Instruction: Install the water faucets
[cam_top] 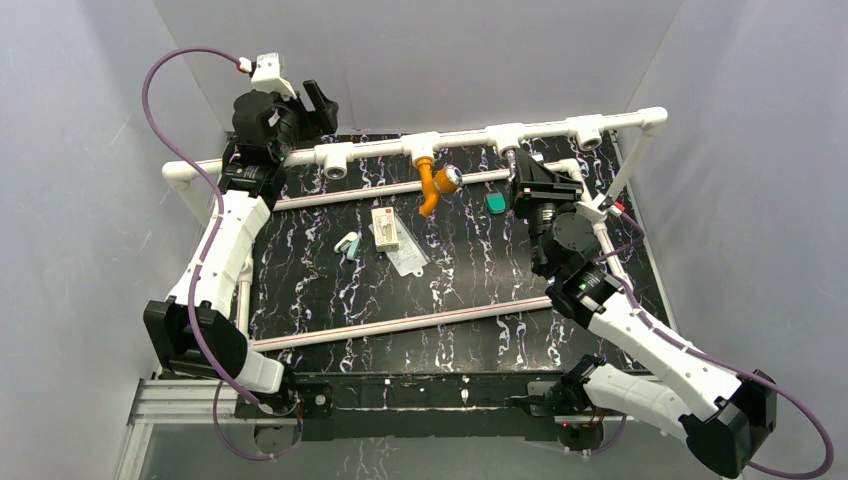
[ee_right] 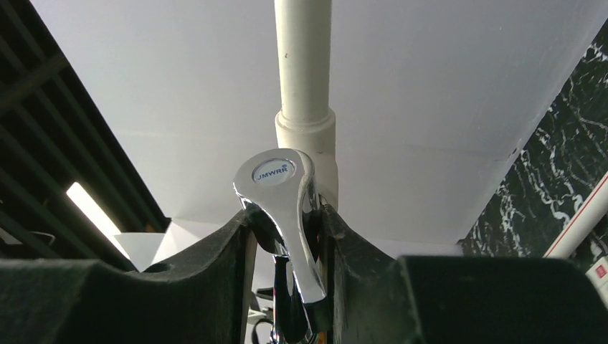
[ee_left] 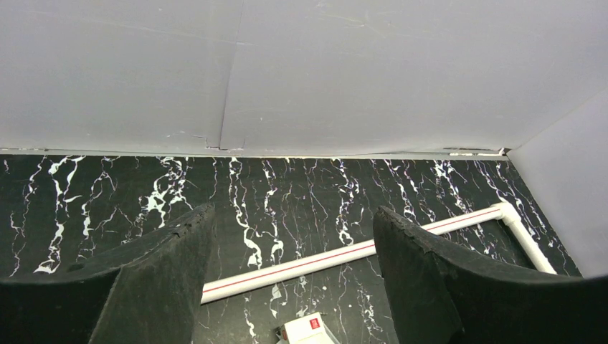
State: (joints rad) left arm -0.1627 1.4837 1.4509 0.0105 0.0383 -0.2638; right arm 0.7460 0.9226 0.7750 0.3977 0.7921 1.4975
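Hemming the black, white-veined marble table (cam_top: 470,345) on its left, far and right sides, plain grey walls (cam_top: 430,60) are seen. Along the far edge a raised white plastic pipe (cam_top: 380,151) is carried from corner to corner. The widest uncovered marble is found in the near half, around the nearer of the two thin pink-striped white rods (cam_top: 400,323) counted across the top. Four tee sockets (cam_top: 335,162) are counted on the raised pipe, and two faucets are counted in all. The orange plastic faucet with curved spout and shiny round knob (cam_top: 432,188) is hung from the second socket from the left, its spout turned downward. The silvery chrome faucet with lever handle (ee_right: 276,179) is pinched between the black fingers of the right gripper (ee_right: 285,218), directly below a white pipe fitting (ee_right: 307,132) and close to the third socket; whether it is seated there cannot be told. The left gripper (ee_left: 290,279) is held at the far-left corner above the raised pipe, its fingers spread wide apart. One small green block (cam_top: 496,203) is seen just beside the right gripper. One cream carton with a red label (cam_top: 385,228) and one clear plastic bag (cam_top: 410,258) are laid touching at mid-table; what is inside either cannot be told. One small white-and-teal piece (cam_top: 347,245) is set just left of them.
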